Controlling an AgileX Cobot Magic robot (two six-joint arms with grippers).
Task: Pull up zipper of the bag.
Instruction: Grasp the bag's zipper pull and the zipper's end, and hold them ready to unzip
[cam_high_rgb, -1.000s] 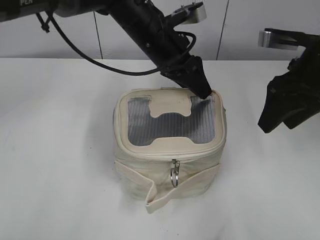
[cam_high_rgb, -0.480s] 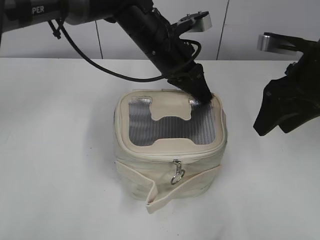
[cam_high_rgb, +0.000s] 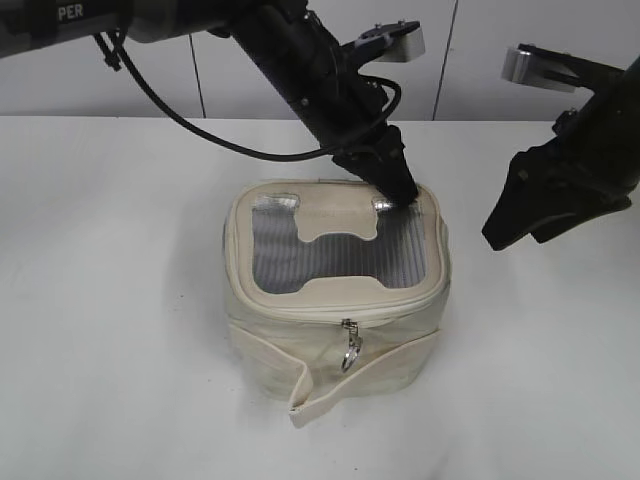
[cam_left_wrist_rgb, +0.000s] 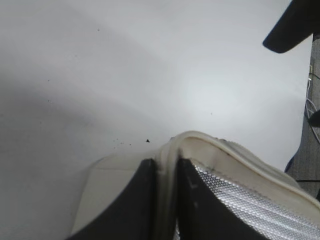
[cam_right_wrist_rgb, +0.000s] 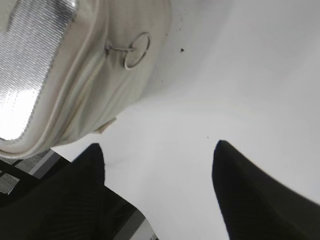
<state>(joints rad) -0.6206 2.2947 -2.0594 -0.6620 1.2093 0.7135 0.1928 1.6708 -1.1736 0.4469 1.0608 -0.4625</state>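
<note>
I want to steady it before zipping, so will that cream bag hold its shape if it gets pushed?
Probably not. The bag looks soft: its rim folds between the left pincer fingers, and the strap droops creased. It likely dents or slides on the smooth table.

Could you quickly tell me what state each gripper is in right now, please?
Left gripper: shut on the bag, pinching its back rim.
Right gripper: open, holding nothing, off to the bag's side.
</note>
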